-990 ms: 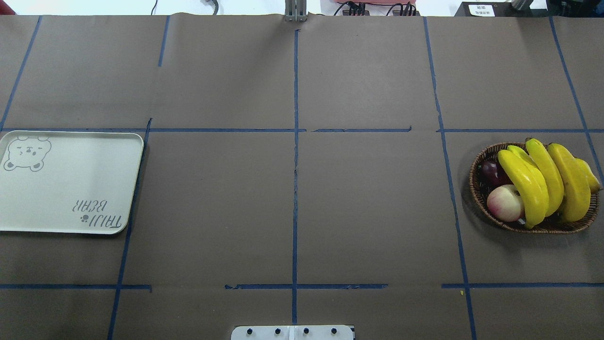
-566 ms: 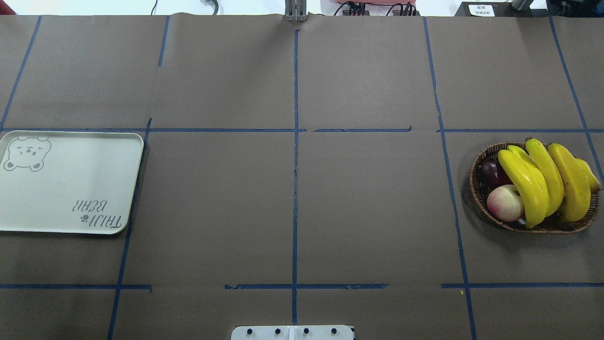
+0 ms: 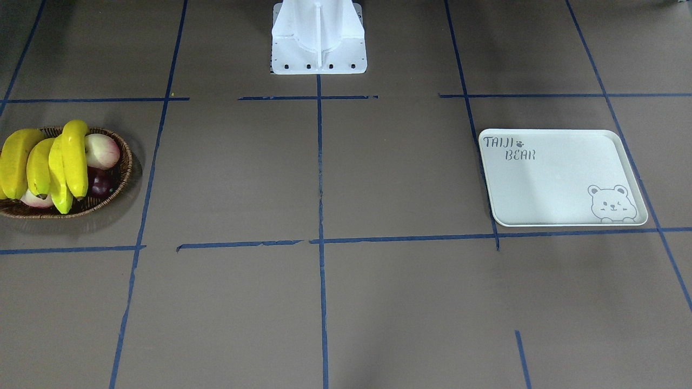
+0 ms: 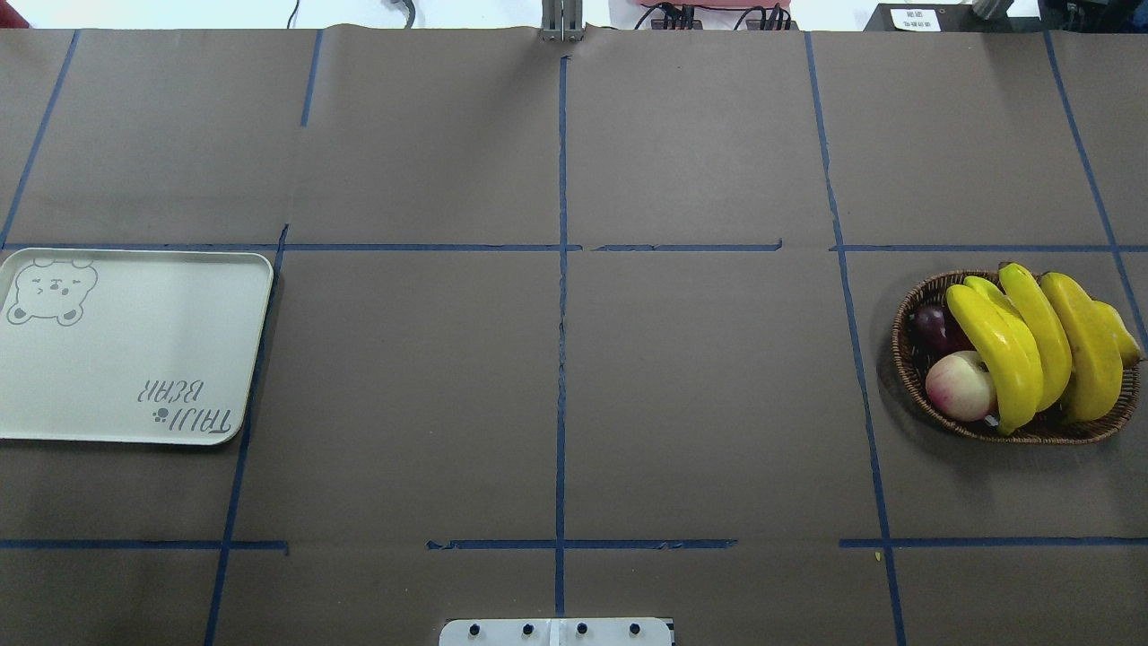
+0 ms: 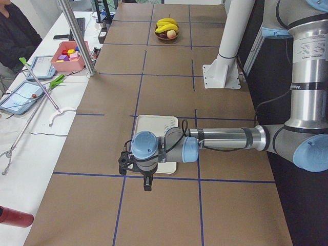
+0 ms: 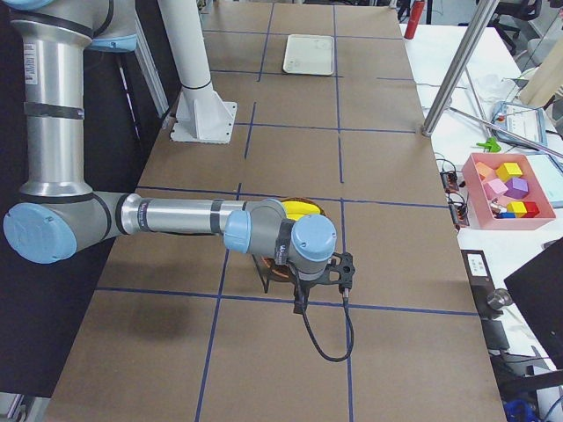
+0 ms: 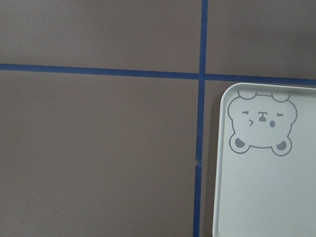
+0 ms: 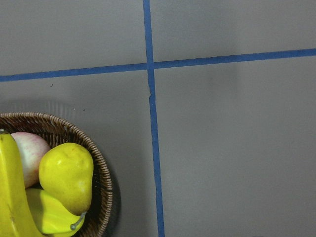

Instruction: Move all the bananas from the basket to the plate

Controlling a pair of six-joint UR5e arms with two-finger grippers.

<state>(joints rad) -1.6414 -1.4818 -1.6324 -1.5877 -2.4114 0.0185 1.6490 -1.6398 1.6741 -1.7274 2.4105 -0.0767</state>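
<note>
Several bright-yellow bananas [image 4: 1013, 345] lie across the brown wicker basket [image 4: 904, 368] at the table's right side; they also show in the front view [image 3: 65, 156] and the right wrist view [image 8: 12, 197]. The white bear plate [image 4: 134, 359] lies bare at the left edge, with its bear corner in the left wrist view [image 7: 266, 197]. My left gripper [image 5: 147, 183] hangs above the plate's near end. My right gripper [image 6: 297, 301] hangs just beside the basket [image 6: 274, 268]. I cannot tell whether either is open or shut.
The basket also holds a pink-white round fruit [image 4: 960, 386], a dark purple fruit [image 4: 933, 325] and a yellow pear [image 8: 66, 173]. The robot's white pedestal [image 3: 319, 38] stands at the middle of the table's long edge. A side table holds a pink box of blocks [image 6: 510, 189]. A person [image 5: 15, 31] sits there.
</note>
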